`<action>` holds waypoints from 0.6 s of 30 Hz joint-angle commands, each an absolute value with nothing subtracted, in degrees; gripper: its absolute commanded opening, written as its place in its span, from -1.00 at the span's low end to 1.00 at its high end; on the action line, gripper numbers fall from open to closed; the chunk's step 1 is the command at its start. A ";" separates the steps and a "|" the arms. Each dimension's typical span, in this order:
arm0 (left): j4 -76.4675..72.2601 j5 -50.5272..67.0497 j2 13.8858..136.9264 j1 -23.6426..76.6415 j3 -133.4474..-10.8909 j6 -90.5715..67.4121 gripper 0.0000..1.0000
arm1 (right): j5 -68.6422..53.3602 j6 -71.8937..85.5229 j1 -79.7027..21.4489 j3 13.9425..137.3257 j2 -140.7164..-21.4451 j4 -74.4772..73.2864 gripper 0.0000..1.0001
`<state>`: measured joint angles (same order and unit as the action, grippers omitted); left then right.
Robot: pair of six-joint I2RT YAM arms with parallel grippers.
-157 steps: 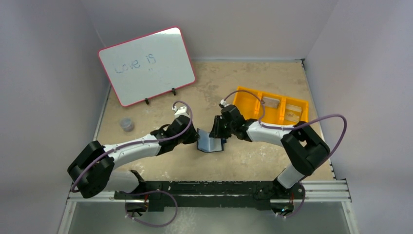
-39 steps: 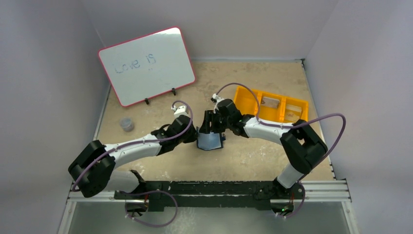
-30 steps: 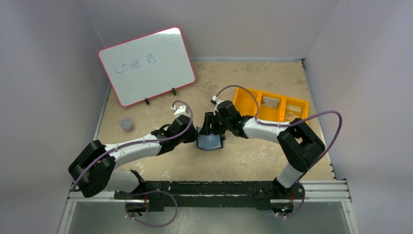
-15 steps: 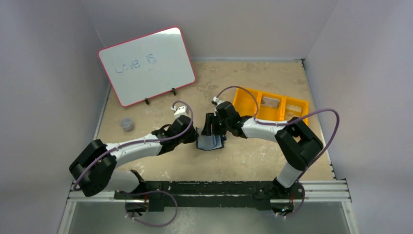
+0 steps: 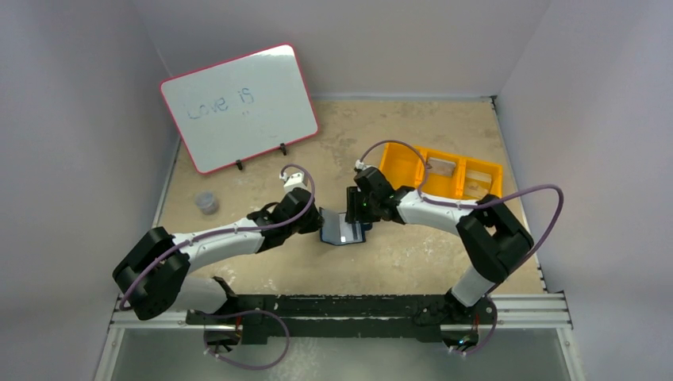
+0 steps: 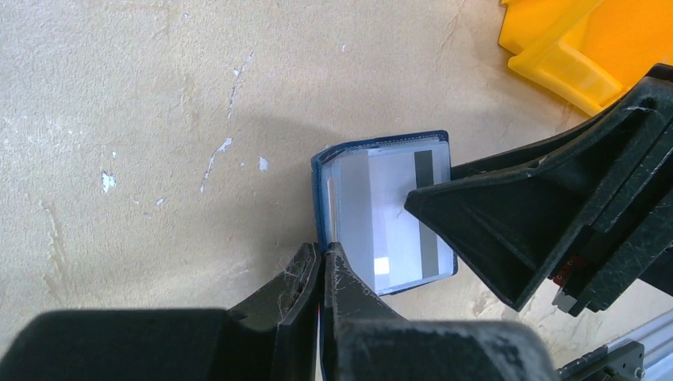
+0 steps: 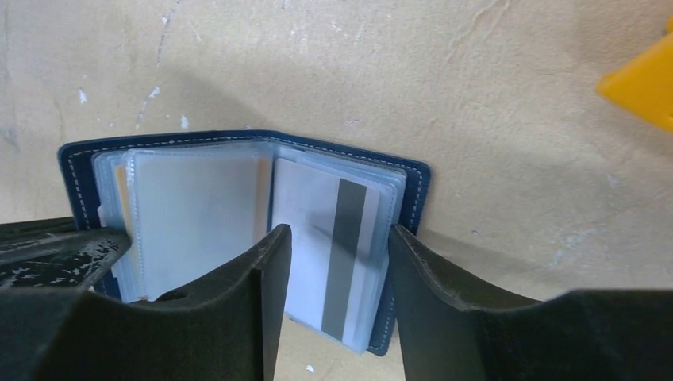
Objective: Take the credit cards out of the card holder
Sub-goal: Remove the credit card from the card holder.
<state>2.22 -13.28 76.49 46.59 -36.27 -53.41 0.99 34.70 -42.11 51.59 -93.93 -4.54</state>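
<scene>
The navy card holder (image 5: pixel 343 228) lies open on the table between both arms. Its pale see-through pockets show in the left wrist view (image 6: pixel 361 206) and the right wrist view (image 7: pixel 198 206). A whitish card with a dark stripe (image 7: pixel 317 214) sits in the right-hand pocket and also shows in the left wrist view (image 6: pixel 397 206). My left gripper (image 6: pixel 323 252) is shut on the holder's left cover edge; it also shows from above (image 5: pixel 317 225). My right gripper (image 7: pixel 337 238) is open, its fingers either side of the striped card, just above it; from above it shows at the holder's far right (image 5: pixel 355 216).
An orange three-compartment tray (image 5: pixel 444 171) holding flat pieces stands right behind the right gripper, its corner showing in the wrist views (image 6: pixel 571 40) (image 7: pixel 647 87). A whiteboard (image 5: pixel 238 107) leans at the back left. A small grey cap (image 5: pixel 207 202) lies at the left.
My right gripper has shifted a little to the right. The pockets now lie flat and the striped card shows. The left arm has held still.
</scene>
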 commanded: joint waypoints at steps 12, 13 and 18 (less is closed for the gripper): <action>3.91 -17.62 75.97 46.76 -36.89 -53.51 -0.85 | 0.84 32.46 -42.63 53.98 -87.62 -3.24 -0.13; 4.21 -18.00 75.68 46.71 -36.93 -53.52 -0.84 | -0.33 32.49 -42.63 53.48 -88.20 -2.12 -0.16; 7.70 -20.99 74.00 46.73 -37.79 -53.61 -0.48 | -2.09 32.99 -42.63 52.94 -92.78 -1.02 -0.26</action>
<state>4.89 -16.64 76.40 46.59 -36.27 -53.41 1.04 33.36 -42.37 53.76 -89.80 -3.29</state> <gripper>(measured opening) 0.197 0.387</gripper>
